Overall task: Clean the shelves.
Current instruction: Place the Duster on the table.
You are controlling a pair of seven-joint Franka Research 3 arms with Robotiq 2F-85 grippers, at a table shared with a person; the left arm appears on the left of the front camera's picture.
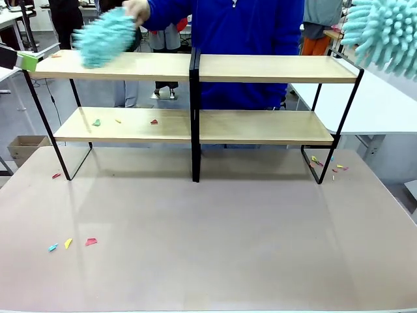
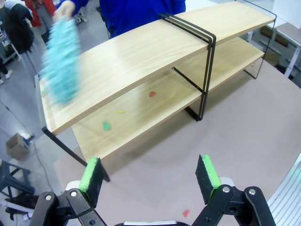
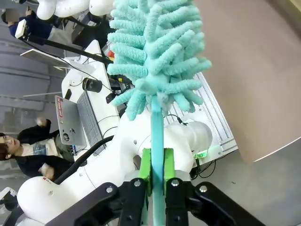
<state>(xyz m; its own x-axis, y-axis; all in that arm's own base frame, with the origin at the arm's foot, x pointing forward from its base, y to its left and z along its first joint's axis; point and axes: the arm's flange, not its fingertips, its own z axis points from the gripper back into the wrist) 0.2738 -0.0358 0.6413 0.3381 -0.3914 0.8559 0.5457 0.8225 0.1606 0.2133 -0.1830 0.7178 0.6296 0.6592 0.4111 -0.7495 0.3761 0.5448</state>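
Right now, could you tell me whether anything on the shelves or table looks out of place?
Yes: small coloured scraps litter the lower shelf on its left half and the table, at front left and by the right foot.

shelves: two-tier rack, pale wooden boards, thin black frame, central black upright. standing upright at far side of beige table. small coloured scraps on lower left board.

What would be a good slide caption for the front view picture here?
A person's hand sweeps a teal duster over the shelves while paper scraps litter the lower board.
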